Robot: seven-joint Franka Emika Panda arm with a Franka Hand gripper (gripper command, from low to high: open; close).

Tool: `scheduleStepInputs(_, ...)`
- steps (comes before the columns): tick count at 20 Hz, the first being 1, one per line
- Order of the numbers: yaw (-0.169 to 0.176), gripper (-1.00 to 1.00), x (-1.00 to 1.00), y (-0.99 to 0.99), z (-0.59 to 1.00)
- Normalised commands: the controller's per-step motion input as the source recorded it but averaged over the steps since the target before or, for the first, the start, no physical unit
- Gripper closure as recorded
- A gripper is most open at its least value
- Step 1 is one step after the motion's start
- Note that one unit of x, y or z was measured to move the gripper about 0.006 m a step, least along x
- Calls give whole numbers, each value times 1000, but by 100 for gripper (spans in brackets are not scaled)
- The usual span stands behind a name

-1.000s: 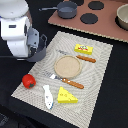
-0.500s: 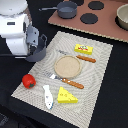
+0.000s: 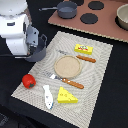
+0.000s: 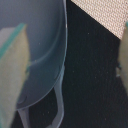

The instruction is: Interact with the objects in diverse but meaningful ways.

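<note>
Woven beige mat (image 3: pixel 97 67) on dark bench. Glossy red tomato (image 3: pixel 28 80), white fish (image 3: pixel 47 96), holed yellow cheese wedge (image 3: pixel 66 95) along its near edge, well apart from end effector (image 4: pixel 70 60), fingers spread, gripping nothing, over grey pot (image 4: pixel 42 55).

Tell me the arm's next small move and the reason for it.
Probably lower the gripper onto the grey pot: the wrist view shows open fingers straddling its rim, nothing held. The tomato and fish lie untouched on the mat.

Woven cloth placemat (image 3: pixel 100 65), wooden round board (image 3: pixel 67 65), glossy plastic tomato (image 3: pixel 28 80).
</note>
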Motion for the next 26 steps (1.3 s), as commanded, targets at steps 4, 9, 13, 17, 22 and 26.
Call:
scheduleStepInputs(4,0,-100,154,0,-162)
scheduleStepInputs(9,0,-100,156,0,-296)
scheduleStepInputs(13,0,-100,106,0,-264)
scheduleStepInputs(17,0,-100,69,0,-90)
scheduleStepInputs(22,0,-100,9,0,-1)
scheduleStepInputs(26,0,-100,0,0,-16)
